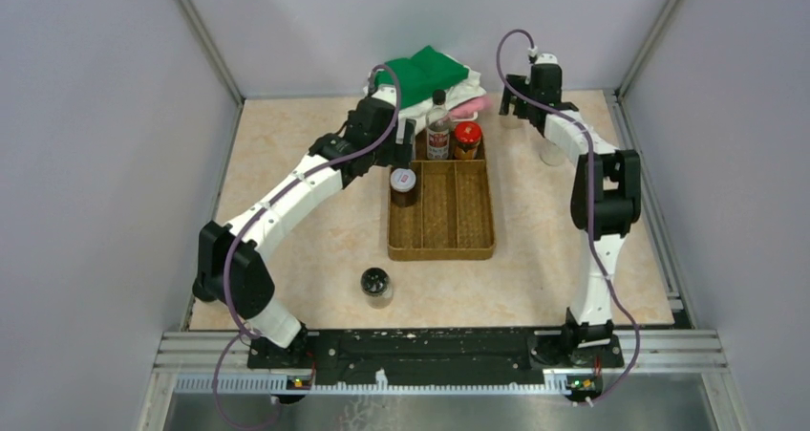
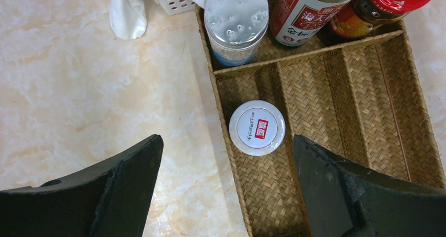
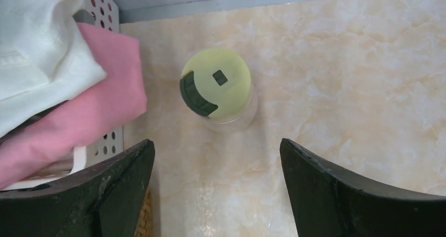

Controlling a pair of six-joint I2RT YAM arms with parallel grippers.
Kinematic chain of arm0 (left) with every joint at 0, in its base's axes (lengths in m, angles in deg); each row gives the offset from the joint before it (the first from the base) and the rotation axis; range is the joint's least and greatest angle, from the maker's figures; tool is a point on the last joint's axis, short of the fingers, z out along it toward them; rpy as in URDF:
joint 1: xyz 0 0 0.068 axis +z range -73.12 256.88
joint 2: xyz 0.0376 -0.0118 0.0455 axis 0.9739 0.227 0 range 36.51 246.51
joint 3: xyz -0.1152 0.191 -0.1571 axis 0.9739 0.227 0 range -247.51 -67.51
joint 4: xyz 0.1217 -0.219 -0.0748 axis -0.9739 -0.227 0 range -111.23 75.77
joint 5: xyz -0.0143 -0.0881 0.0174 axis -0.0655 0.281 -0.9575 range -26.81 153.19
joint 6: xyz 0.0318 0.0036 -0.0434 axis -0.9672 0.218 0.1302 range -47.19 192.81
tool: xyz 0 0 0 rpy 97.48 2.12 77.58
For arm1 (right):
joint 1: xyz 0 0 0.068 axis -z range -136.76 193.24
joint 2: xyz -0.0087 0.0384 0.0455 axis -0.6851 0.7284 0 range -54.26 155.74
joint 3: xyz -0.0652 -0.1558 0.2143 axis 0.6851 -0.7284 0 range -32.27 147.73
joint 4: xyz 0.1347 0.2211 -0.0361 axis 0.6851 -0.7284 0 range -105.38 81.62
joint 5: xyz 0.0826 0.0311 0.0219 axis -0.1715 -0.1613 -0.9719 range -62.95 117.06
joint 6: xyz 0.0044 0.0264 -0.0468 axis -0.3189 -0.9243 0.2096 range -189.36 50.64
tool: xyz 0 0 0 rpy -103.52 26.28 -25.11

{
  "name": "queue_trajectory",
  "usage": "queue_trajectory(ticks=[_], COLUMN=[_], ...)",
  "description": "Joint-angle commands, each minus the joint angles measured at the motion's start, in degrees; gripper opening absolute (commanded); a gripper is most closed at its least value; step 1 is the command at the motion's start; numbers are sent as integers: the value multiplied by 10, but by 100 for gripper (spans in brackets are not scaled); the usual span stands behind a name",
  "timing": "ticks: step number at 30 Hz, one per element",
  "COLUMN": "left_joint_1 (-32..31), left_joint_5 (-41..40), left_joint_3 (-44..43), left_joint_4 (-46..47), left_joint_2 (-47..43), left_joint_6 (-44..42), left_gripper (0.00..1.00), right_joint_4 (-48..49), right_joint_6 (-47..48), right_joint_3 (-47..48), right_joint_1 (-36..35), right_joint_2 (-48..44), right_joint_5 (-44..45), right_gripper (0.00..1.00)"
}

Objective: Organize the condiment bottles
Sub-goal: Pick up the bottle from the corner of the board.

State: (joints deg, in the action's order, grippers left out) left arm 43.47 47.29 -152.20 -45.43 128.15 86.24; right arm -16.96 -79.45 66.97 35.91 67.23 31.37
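Observation:
The brown woven tray [image 1: 457, 245] holds a tall clear black-capped, red-labelled bottle [image 1: 437, 123], a red-lidded jar [image 1: 466, 139] and a white-lidded jar [image 1: 403, 184]. In the left wrist view a grey-lidded jar [image 2: 236, 17] stands in the tray's back-left compartment, behind the white-lidded jar [image 2: 257, 127]. My left gripper [image 2: 227, 146] is open and empty, hovering over the tray's left edge [image 1: 405, 146]. My right gripper [image 3: 216, 145] is open and empty, above a yellowish-lidded bottle [image 3: 215, 84] on the table. A black-lidded jar [image 1: 376, 284] stands on the table, nearer than the tray.
A pile of green [image 1: 425, 73], white and pink cloths lies in a white perforated basket [image 3: 100, 142] behind the tray. A pale jar [image 1: 552, 152] stands by the right arm. Grey walls enclose the table on three sides.

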Motion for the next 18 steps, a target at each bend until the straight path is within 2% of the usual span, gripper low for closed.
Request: queue_trajectory(ticks=[1, 10, 18], left_joint_1=[1, 1, 1], left_joint_5=[9, 21, 30], left_joint_3=[-5, -21, -22], left_joint_4=[18, 21, 29], left_joint_2=[-10, 7, 27], left_joint_6=[-4, -14, -16], left_gripper=[99, 99, 99], right_joint_4=[49, 119, 165], right_joint_6=[11, 21, 23], right_joint_3=[43, 50, 81], right_joint_1=[-2, -4, -9], right_joint_2=[35, 79, 122], right_joint_5=[17, 21, 18], right_gripper=[88, 87, 80])
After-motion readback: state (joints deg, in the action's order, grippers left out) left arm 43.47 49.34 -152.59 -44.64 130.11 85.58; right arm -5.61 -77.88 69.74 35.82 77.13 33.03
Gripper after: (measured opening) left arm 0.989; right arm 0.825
